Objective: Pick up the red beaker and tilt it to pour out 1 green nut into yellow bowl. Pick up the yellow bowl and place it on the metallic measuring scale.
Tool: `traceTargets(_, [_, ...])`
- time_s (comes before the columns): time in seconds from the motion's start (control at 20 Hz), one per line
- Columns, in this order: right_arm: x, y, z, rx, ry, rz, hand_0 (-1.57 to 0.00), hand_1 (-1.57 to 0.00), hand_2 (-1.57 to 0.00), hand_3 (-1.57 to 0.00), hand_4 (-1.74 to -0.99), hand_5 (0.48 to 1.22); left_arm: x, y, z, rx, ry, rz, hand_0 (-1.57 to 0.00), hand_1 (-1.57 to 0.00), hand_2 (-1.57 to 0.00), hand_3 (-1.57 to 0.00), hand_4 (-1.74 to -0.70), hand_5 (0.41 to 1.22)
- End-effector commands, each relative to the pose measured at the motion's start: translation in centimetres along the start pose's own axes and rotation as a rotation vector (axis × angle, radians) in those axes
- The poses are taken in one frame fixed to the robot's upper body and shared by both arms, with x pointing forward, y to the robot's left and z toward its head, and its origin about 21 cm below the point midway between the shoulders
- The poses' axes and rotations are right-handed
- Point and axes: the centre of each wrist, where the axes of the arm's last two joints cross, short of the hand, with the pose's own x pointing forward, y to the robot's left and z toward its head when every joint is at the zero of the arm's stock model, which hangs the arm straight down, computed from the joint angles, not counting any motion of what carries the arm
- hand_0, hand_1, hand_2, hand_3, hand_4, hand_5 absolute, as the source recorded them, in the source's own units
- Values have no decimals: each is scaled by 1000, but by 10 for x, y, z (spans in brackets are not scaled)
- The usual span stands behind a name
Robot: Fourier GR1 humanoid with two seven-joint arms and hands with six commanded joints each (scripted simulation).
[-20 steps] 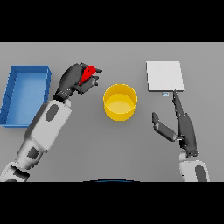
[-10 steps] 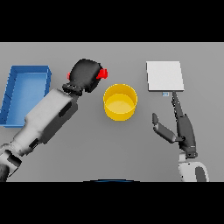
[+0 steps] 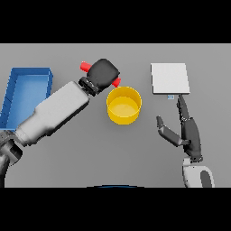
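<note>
Left hand [image 3: 104,73] wrapped tight round the red beaker [image 3: 84,67], tipped sideways just beside the yellow bowl's [image 3: 124,106] far-left rim. Right hand [image 3: 189,133] idle near the metallic measuring scale [image 3: 169,78], fingers straight, thumb spread wide. Blue tray [image 3: 13,85] far left. No readable writing anywhere.

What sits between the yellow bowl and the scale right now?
Nothing: in the head view only bare grey table separates the yellow bowl from the metallic scale. The right hand rests below that stretch.
</note>
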Motion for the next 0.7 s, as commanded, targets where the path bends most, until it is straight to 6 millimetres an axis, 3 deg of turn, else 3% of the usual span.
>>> traceTargets(0.0, [0, 2, 1, 4, -9, -11, 1, 1, 1, 1, -1294, 653, 2, 1, -2, -9, -18, -53, -1571, -1571, -1571, -1451, -1723, 1218])
traceTargets(0.15, [-1, 1, 4, 0, -9, -8, 1, 1, 1, 1, -1291, 640, 14, 4, -8, -58, -37, -202, -1571, -1571, -1571, -1509, -1732, 1220])
traceTargets(0.65, [-1, -1, 0, -27, 10, 39, 1, 1, 1, 1, -1260, 586, 23, 20, -18, -124, -79, -543, -1571, -1571, -1571, -1564, -1737, 1221])
